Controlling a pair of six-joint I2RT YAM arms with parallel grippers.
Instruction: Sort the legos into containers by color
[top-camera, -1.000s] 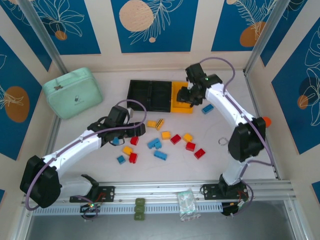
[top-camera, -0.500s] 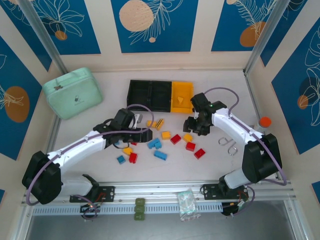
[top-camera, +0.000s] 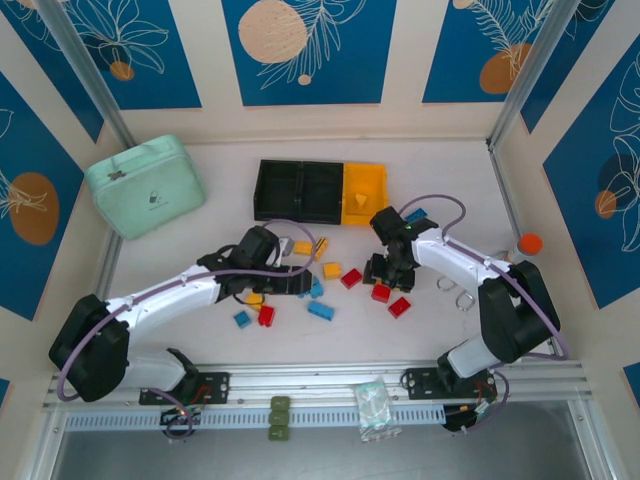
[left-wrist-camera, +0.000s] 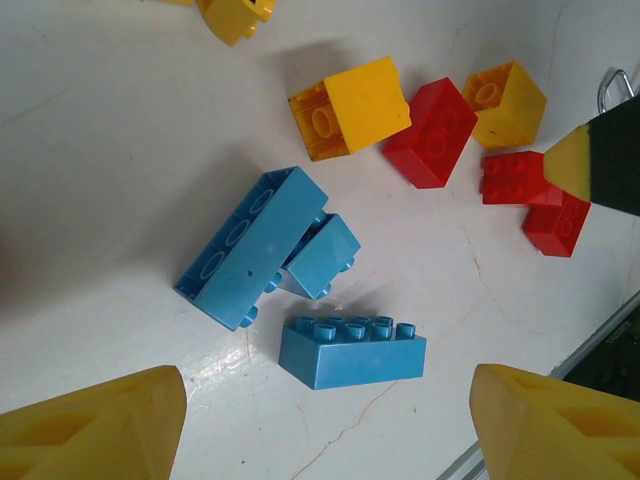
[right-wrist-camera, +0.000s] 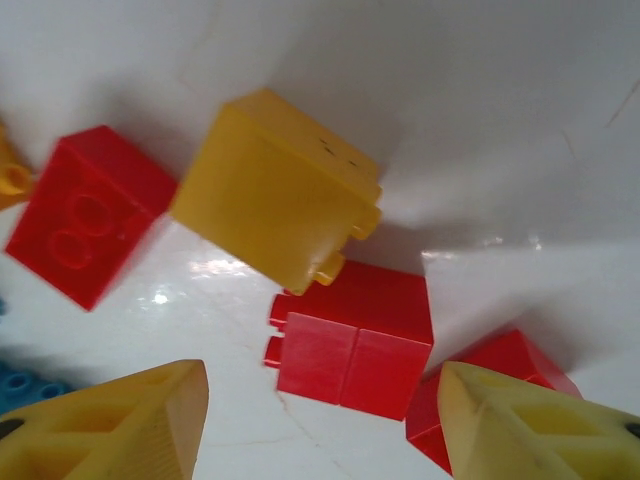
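Okay so, starting at the near side: most of the legos (top-camera: 321, 310) are loose on the table (top-camera: 420, 340), a good dozen in red, blue and yellow. The left gripper (left-wrist-camera: 325, 430) hangs over the blue bricks (left-wrist-camera: 352, 350) with its fingers spread wide and nothing in them. The right gripper (right-wrist-camera: 325, 430) is likewise spread and empty, right above a yellow brick (right-wrist-camera: 275, 215) and a red brick (right-wrist-camera: 350, 350).

Farther back are the containers (top-camera: 302, 190). The yellow bin (top-camera: 370, 180) has one yellow piece (top-camera: 357, 201) in it, and the two black ones look empty from here. Early days, I'd say.

Versus a second ago: the right gripper was over the yellow bin and has swung back to the pile, while the left one slid over toward the blues.
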